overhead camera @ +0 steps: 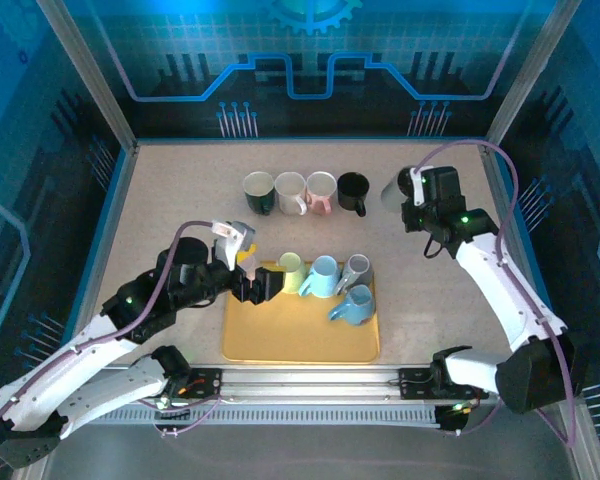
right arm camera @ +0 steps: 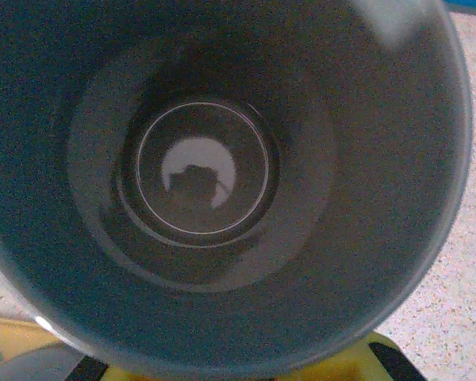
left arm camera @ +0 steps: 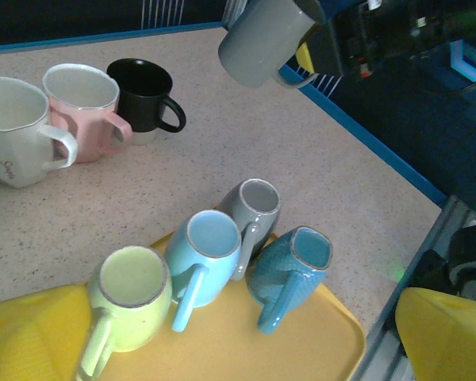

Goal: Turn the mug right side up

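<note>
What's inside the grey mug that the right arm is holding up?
Nothing: the grey ceramic mug is empty, with just a pale reflection on its glossy bottom. In the right wrist view its body covers most of the table beneath.

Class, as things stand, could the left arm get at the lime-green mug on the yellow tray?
Probably yes. The open left gripper is well above the lime-green mug, nothing between them; the light blue mug crowds only its far side.
</note>
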Tool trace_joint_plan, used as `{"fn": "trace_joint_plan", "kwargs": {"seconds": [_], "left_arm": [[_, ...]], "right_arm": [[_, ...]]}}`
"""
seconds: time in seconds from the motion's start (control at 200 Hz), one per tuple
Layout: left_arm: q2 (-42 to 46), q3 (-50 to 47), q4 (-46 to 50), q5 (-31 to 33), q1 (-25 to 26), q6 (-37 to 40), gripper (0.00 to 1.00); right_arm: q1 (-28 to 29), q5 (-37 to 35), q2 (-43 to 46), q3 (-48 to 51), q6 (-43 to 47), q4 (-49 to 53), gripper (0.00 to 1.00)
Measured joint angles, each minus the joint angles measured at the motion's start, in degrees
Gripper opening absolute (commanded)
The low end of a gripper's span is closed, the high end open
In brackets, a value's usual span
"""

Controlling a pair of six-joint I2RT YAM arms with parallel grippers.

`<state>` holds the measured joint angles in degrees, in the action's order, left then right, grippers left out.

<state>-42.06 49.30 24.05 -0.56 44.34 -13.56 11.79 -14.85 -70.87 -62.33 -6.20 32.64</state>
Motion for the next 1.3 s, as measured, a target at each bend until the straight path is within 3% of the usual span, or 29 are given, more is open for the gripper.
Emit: {"fn": "trace_joint_plan", "kwargs": {"seconds": [0.49, 1.03, 1.3], "left_arm": [[0.0, -0.7, -0.4, -0.8, -0.3, 0.0, 0.99], [-0.3, -0.8, -0.4, -0.8, -0.7, 0.0, 0.99], [-1.0, -0.8, -0.4, -0.9, -0.7, 0.0, 0.99]], "right_arm": [[-0.2, -0.1, -15.0, 3.6, -0.8, -8.6, 0.00], [3.2, -2.5, -31.5, -8.9, 0.7, -9.5, 0.00], [3.2, -3.6, -33.0, -10.3, 0.6, -9.2, 0.19]]}}
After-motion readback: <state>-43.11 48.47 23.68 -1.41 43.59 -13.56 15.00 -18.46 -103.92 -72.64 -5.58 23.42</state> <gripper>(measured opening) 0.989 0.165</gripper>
